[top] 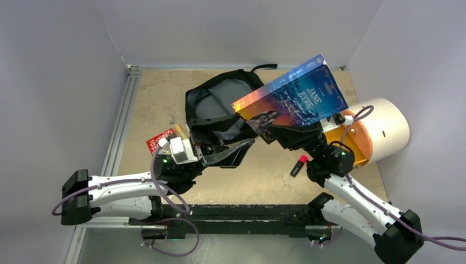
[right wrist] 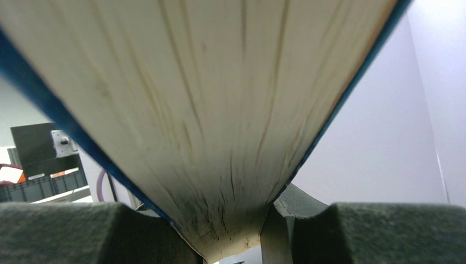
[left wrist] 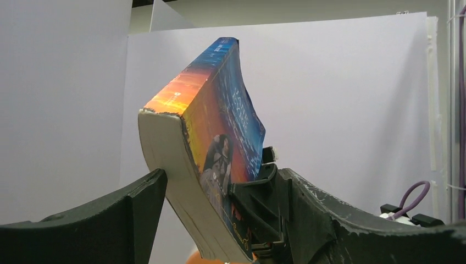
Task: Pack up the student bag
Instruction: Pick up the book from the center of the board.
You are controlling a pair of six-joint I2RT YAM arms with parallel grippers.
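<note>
Black fabric student bag (top: 217, 104) lies mid-desk (top: 258, 187), mouth open upward, grey lining showing. My right tool (top: 290, 133) pinches the book (top: 297, 99) by its lower edge. The book is tilted, cover up, in the air over the bag's right rim. My left tool (top: 228, 152) sits spread high above the bag's near edge, and its wrist view shows the book's lower corner between the fingers. Step in hand, I judge: bringing book to the open left tool for a handover, insertion not started. Next move needs: move left tool onto the book's near end and close on it. Once free, right could pin the rim so the soft mouth doesn't collapse. Snag risk on the rim.
</note>
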